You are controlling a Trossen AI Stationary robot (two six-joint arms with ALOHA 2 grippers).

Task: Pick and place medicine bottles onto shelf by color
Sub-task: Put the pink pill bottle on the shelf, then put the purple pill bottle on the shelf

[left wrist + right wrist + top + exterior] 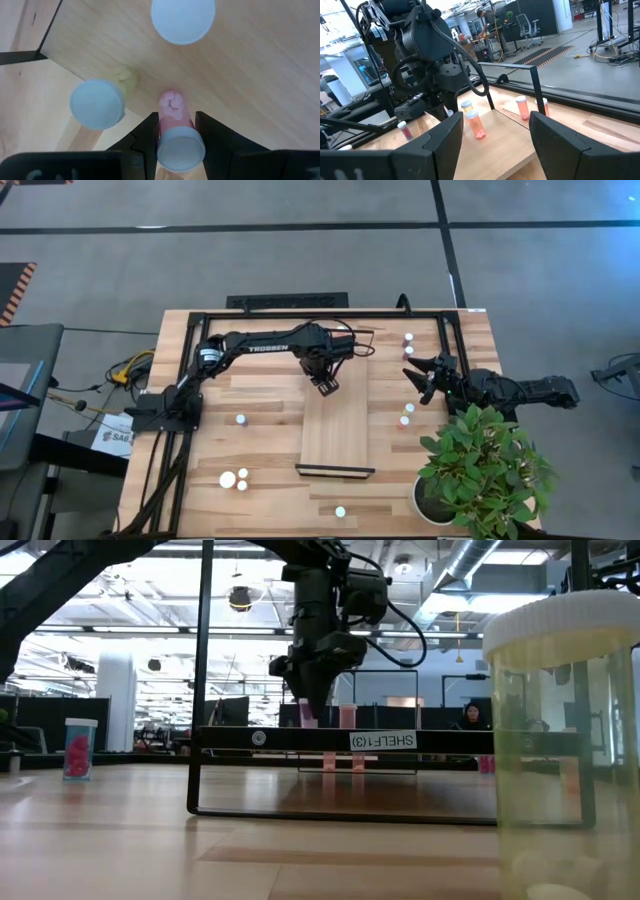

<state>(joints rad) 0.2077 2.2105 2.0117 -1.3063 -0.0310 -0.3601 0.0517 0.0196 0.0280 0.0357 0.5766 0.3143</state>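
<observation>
My left gripper (327, 386) points down over the far end of the pale wooden shelf (335, 435) and is shut on a pink medicine bottle (172, 107) with a white cap. Beside it on the shelf stand a yellow bottle (97, 104) and another white-capped bottle (183, 20). More bottles stand on the table, such as one (241, 419) to the shelf's left and one (410, 408) to its right. My right gripper (420, 378) waits open at the table's right, level, with nothing between its fingers. My left gripper pinches the pink bottle between its two fingers, on the body's sides just under the white cap (181, 149). The fingers (150, 132) come from above, pointing down. The bottle is upright; whether its bottom touches the shelf, I cannot tell.
A black frame (205, 690) stands around the shelf, with a labelled rail (380, 740) across its near end. A potted plant (485, 470) fills the near right corner. In the low view a large pale bottle (560, 740) stands close, a pink-filled one (80, 748) at the left.
</observation>
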